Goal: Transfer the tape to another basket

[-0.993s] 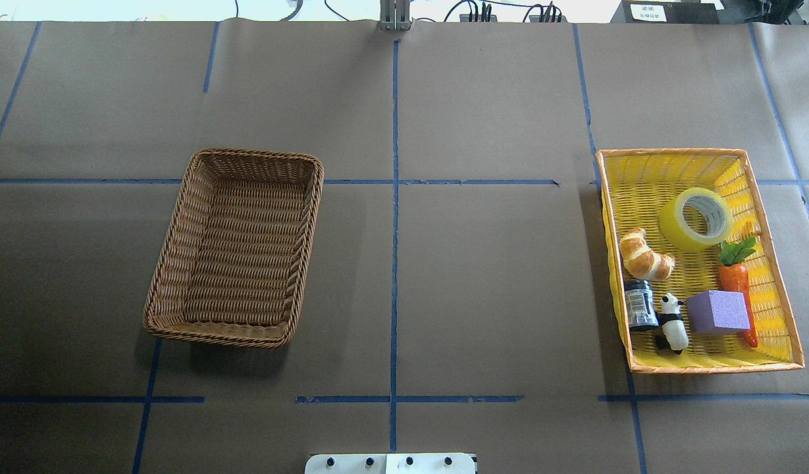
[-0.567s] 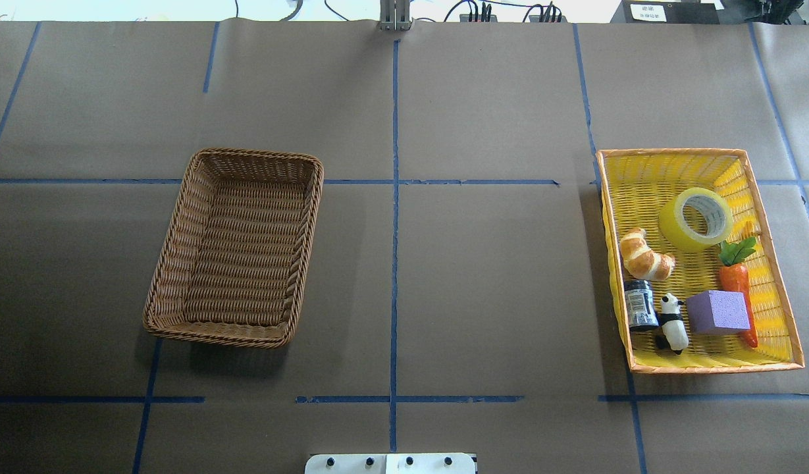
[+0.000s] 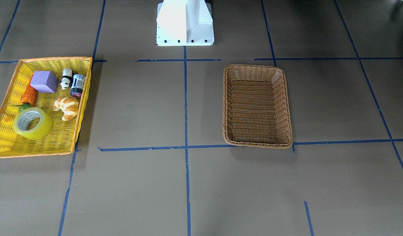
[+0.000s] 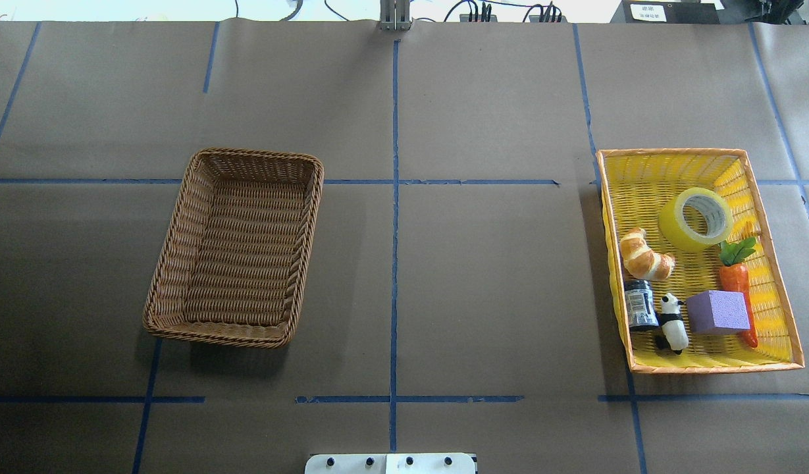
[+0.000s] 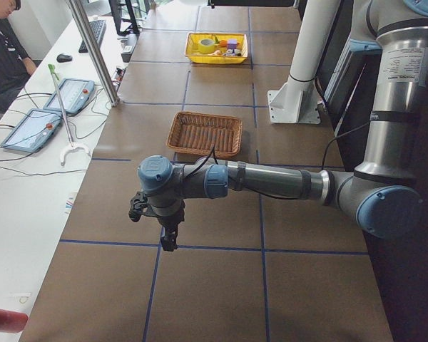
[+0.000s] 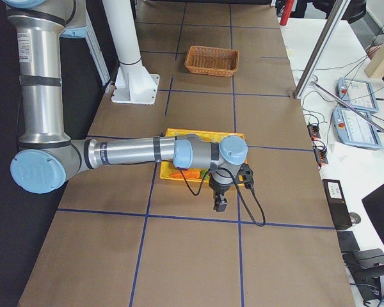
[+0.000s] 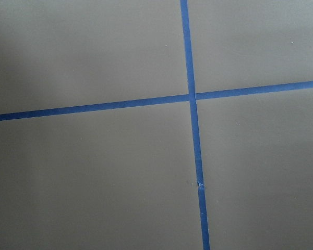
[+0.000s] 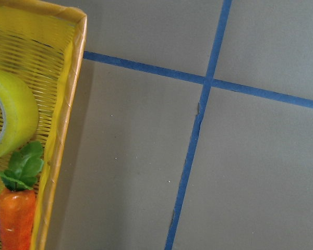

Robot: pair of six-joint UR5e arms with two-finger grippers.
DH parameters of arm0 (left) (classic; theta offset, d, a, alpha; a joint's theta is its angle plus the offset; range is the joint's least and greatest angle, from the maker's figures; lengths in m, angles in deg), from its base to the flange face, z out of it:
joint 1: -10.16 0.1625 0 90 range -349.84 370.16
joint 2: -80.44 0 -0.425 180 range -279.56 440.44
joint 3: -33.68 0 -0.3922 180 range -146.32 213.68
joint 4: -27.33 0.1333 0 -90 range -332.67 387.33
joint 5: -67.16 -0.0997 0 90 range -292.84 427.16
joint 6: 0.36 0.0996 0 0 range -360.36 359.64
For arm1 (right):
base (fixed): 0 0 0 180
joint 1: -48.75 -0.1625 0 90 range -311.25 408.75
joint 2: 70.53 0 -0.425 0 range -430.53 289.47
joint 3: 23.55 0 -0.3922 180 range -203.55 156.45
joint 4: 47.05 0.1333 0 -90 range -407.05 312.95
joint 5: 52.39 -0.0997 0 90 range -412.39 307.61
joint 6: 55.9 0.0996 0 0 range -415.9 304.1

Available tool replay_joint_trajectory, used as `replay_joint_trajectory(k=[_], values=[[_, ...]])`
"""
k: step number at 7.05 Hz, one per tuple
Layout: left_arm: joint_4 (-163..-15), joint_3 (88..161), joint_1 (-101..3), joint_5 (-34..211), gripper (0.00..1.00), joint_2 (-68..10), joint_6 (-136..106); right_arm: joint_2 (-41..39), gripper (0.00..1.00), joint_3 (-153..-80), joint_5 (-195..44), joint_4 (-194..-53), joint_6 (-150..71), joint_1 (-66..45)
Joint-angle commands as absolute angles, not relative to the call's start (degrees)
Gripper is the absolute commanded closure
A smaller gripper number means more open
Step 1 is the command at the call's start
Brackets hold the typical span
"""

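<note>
The tape (image 4: 673, 227) lies in the far half of the yellow basket (image 4: 674, 152), leaning with its core facing up. It also shows in the front view (image 3: 40, 130) and at the left edge of the right wrist view (image 8: 13, 112). The brown wicker basket (image 4: 174, 257) stands empty left of the table's middle. My right gripper (image 6: 219, 203) hangs over bare table just beyond the yellow basket's outer side. My left gripper (image 5: 169, 239) hangs over bare table well past the brown basket (image 5: 203, 114). I cannot tell whether either gripper is open or shut.
The yellow basket also holds a croissant (image 4: 644, 255), a carrot (image 4: 735, 280), a purple block (image 4: 717, 311), a panda figure (image 4: 672, 322) and a small dark jar (image 4: 640, 304). Blue tape lines cross the brown paper table. The robot base (image 4: 391, 463) is at the near edge.
</note>
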State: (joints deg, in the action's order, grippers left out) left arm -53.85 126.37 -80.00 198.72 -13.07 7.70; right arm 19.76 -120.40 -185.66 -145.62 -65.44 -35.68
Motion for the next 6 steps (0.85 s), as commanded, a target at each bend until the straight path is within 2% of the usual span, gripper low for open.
replay_joint_trajectory(k=[1, 4, 6], values=[[-53.88, 126.84, -80.02, 198.73, 0.0, -13.07, 7.72, 19.55, 0.0, -120.15, -185.64, -140.79, -64.87, -33.01], [-53.88, 126.93, -80.02, 198.73, 0.0, -13.07, 7.63, 19.29, 0.0, -120.41, -185.64, -134.53, -59.97, -27.75], [-53.88, 127.02, -80.02, 198.73, 0.0, -13.07, 7.63, 19.29, 0.0, -119.97, -185.29, -124.7, -50.24, -22.48]])
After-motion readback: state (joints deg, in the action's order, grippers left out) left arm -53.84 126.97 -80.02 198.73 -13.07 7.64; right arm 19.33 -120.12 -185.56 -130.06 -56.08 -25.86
